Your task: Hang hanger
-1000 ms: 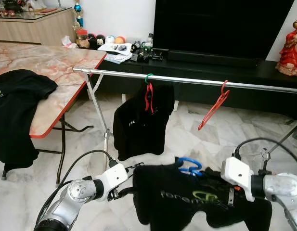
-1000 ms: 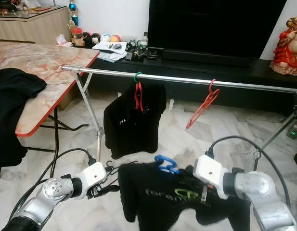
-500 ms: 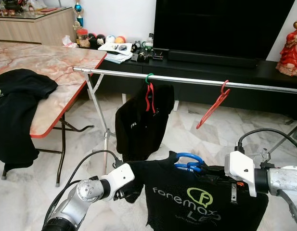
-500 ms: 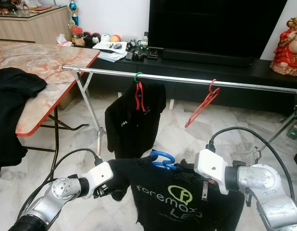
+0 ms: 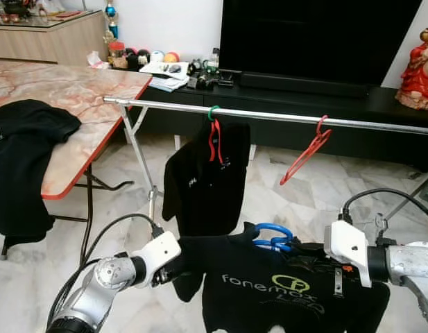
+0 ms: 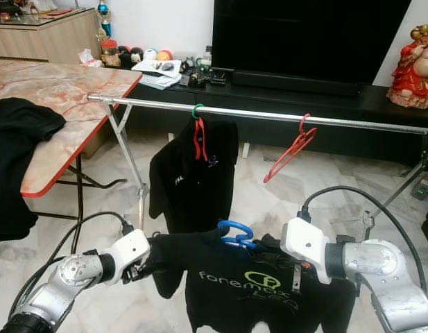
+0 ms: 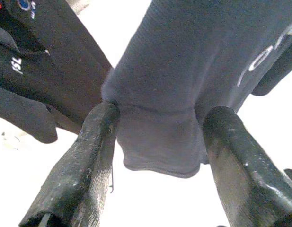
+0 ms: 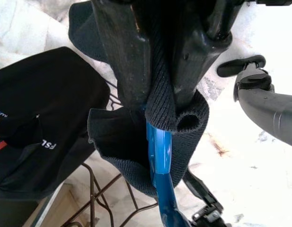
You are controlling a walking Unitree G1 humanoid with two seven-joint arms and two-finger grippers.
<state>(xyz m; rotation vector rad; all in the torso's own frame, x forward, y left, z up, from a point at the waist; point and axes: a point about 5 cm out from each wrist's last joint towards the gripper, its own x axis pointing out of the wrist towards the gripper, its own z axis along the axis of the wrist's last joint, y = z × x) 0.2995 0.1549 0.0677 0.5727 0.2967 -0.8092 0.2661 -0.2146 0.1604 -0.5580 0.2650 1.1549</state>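
A blue hanger (image 5: 270,236) carries a black shirt (image 5: 283,295) with a green and white logo, held low in front of me. My right gripper (image 8: 160,101) is shut on the shirt's collar and the blue hanger's neck (image 8: 157,156). At the shirt's left sleeve (image 7: 160,137) is my left gripper (image 7: 160,123), fingers (image 7: 84,161) apart, the cloth lying between them. Beyond and higher runs the silver rail (image 5: 269,116). It holds a bare red hanger (image 5: 302,154) and another black shirt (image 5: 200,187) on a red hanger with a green hook (image 5: 214,111).
A marble-topped folding table (image 5: 75,87) stands at the left with a black shirt (image 5: 19,159) draped over its edge. Behind the rail are a dark TV unit (image 5: 380,104), a large TV (image 5: 318,35) and a red statue (image 5: 416,66). Cables loop from both wrists.
The held shirt has risen and spread out so its logo faces me, then dropped slightly. My left gripper has moved back a little to the left. The bare red hanger sways a little.
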